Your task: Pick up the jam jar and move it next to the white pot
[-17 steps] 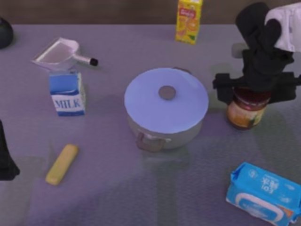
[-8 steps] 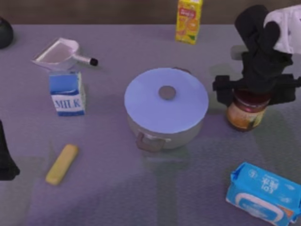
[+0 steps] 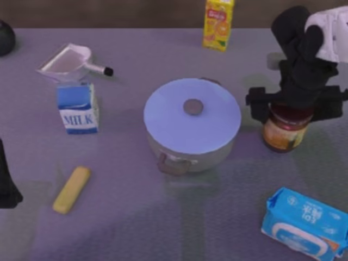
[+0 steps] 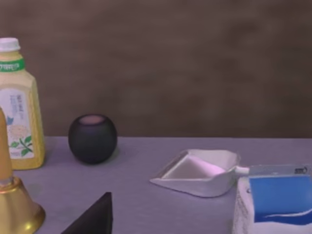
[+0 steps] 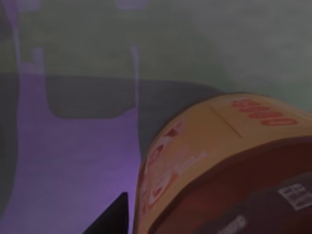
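The jam jar [image 3: 283, 136], dark red with an orange-tan label, stands upright a short way to the right of the white pot [image 3: 192, 122], apart from it. My right gripper [image 3: 287, 109] reaches down from above and is shut on the jar's upper part, hiding the lid. In the right wrist view the jam jar [image 5: 219, 161] fills the near side, with one dark fingertip [image 5: 114, 217] right against its label. My left arm [image 3: 5, 185] is parked at the table's left edge, its gripper open and holding nothing.
A blue wipes pack [image 3: 304, 223] lies at the front right. A yellow juice carton [image 3: 218, 23] stands at the back. On the left are a milk carton [image 3: 78, 107], a white scoop [image 3: 68, 62] and a yellow bar [image 3: 72, 188].
The right gripper and the jam jar have shifted very slightly toward the table's front. The left arm has not moved.
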You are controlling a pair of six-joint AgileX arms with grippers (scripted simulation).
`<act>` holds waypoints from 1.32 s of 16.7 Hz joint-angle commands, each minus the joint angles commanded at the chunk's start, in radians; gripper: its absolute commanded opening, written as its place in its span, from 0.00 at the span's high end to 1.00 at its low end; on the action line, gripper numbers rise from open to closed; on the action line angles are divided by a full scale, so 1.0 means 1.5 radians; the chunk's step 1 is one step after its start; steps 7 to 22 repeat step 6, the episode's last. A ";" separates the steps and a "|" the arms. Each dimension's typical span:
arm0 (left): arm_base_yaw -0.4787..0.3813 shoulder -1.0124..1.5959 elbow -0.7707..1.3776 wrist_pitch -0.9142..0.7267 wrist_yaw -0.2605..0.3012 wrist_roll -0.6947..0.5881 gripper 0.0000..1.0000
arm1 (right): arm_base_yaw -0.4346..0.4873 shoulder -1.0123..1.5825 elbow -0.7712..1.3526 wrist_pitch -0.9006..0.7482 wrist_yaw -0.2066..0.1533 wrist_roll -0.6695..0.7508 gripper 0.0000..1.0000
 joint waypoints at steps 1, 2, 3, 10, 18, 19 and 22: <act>0.000 0.000 0.000 0.000 0.000 0.000 0.00 | 0.000 0.000 0.000 0.000 0.000 0.000 0.00; 0.000 0.000 0.000 0.000 0.000 0.000 0.00 | 0.000 0.000 0.000 0.000 0.000 0.000 0.00; 0.000 0.000 0.000 0.000 0.000 0.000 0.00 | 0.000 0.000 0.000 0.000 0.000 0.000 0.00; 0.000 0.000 0.000 0.000 0.000 0.000 0.00 | 0.000 0.000 0.000 0.000 0.000 0.000 0.00; 0.000 0.000 0.000 0.000 0.000 0.000 0.00 | 0.000 0.000 0.000 0.000 0.000 0.000 0.00; 0.000 0.000 0.000 0.000 0.000 0.000 0.00 | 0.000 0.000 0.000 0.000 0.000 0.000 0.00; 0.000 0.000 0.000 0.000 0.000 0.000 0.00 | 0.000 0.000 0.000 0.000 0.000 0.000 0.00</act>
